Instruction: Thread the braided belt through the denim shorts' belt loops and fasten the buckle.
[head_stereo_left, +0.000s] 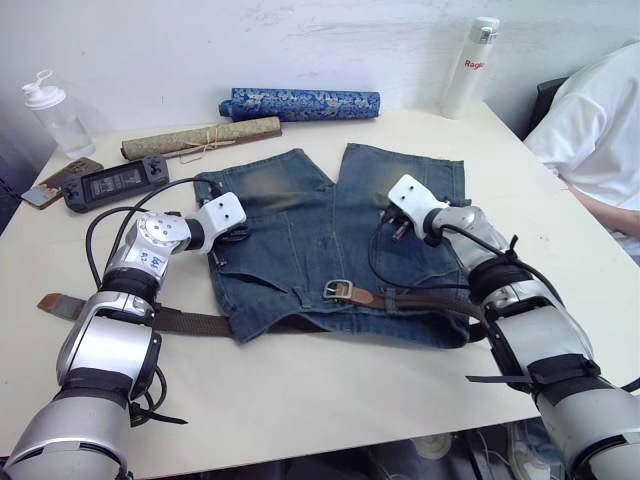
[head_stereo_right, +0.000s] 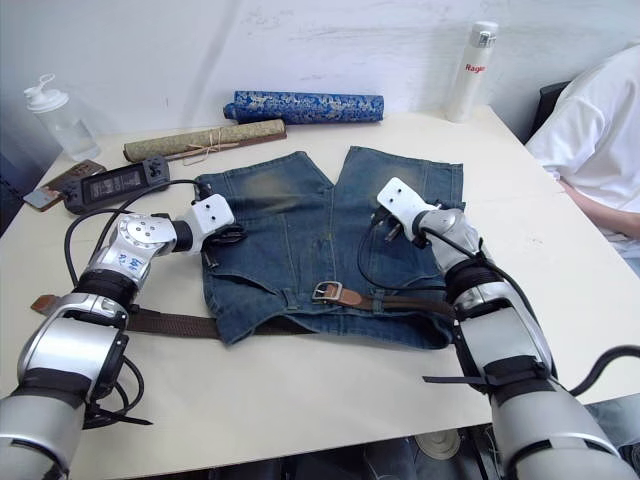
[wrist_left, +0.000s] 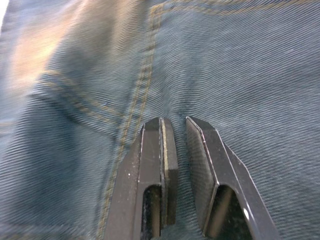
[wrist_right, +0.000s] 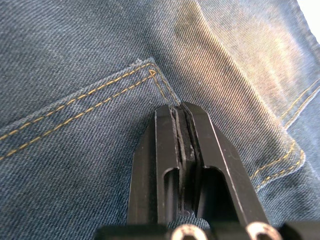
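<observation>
The denim shorts (head_stereo_left: 335, 240) are spread flat at the middle of the counter (head_stereo_left: 330, 400), waistband at six o'clock; the braided belt (head_stereo_left: 190, 322) is seen along that waistband, its tan tip (head_stereo_left: 60, 304) trailing out at nine o'clock and its buckle (head_stereo_left: 338, 290) lying near the centre front; whether every one of the belt loops is threaded cannot be told, and the buckle appears unfastened; fastening is judged still to be done; the left gripper (wrist_left: 179, 131) rests on the denim with jaws slightly parted, grasping nothing; the right gripper (wrist_right: 181, 112) is clenched empty above a pocket seam.
</observation>
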